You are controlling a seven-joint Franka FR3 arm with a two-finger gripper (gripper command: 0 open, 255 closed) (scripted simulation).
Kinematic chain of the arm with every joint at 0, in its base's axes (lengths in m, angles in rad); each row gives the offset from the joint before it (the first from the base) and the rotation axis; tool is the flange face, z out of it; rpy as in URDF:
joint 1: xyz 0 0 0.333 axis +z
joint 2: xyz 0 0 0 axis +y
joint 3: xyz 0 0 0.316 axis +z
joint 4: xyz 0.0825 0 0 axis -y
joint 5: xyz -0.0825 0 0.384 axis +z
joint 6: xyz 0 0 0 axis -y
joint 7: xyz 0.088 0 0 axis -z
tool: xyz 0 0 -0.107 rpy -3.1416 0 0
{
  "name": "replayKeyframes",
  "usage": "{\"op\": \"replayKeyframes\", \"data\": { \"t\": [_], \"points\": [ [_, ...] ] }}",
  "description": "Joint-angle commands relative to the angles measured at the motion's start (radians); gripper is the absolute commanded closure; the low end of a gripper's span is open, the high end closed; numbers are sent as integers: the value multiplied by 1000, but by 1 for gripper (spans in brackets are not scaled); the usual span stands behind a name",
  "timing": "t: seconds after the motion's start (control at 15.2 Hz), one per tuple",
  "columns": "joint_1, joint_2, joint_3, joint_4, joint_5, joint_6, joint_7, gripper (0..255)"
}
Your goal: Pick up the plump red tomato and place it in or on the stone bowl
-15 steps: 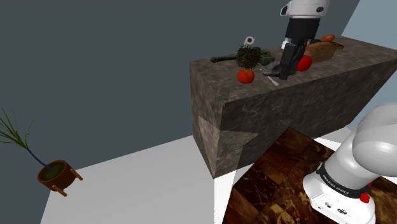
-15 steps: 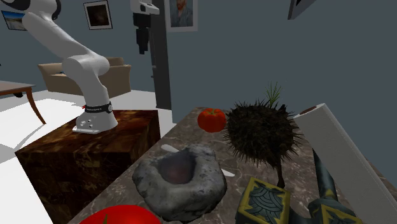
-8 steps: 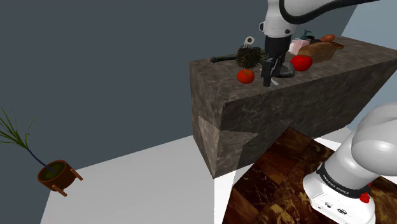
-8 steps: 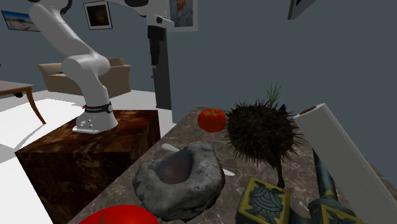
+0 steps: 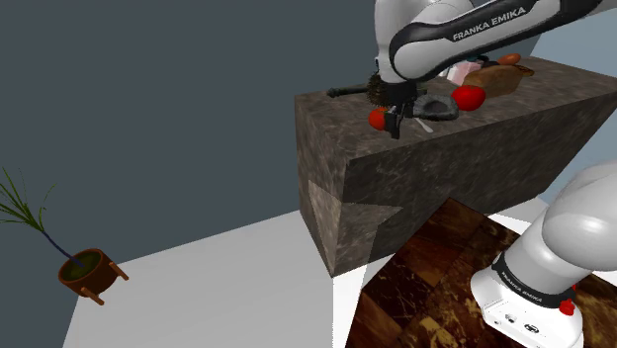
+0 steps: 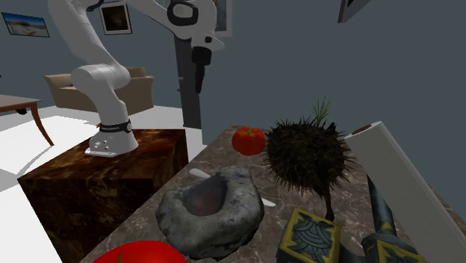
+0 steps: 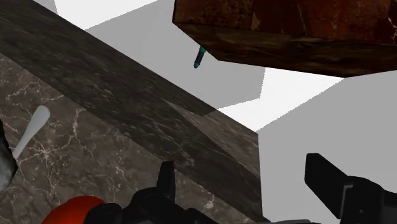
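Jaws, open and empty, have swung from stone bowl (image 6: 173, 211) to tomato (image 6: 249, 140). Likely soft; pinch its middle gently.

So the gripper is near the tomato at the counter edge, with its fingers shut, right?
No, the fingers are open: the wrist view shows them apart. The gripper is indeed near the tomato at the counter edge.

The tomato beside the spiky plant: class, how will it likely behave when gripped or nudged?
The tomato is round and sits free on the smooth counter, so a nudge would probably roll it. It lies near the counter's edge, so it might fall off. Its glossy skin may slip between the jaws.
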Motion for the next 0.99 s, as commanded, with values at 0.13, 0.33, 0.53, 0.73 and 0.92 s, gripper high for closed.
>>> {"op": "replayKeyframes", "data": {
  "t": [0.13, 0.33, 0.53, 0.73, 0.92],
  "points": [
    [-33, 149, 23, 64, -153, 67, 66, 0],
    [-50, 259, 31, 125, -276, 94, 124, 0],
    [-58, 371, 30, 198, -399, 103, 182, 0],
    [-57, 481, 18, 282, -518, 97, 232, 0],
    [-48, 590, -1, 376, -628, 81, 271, 0]
  ]
}}
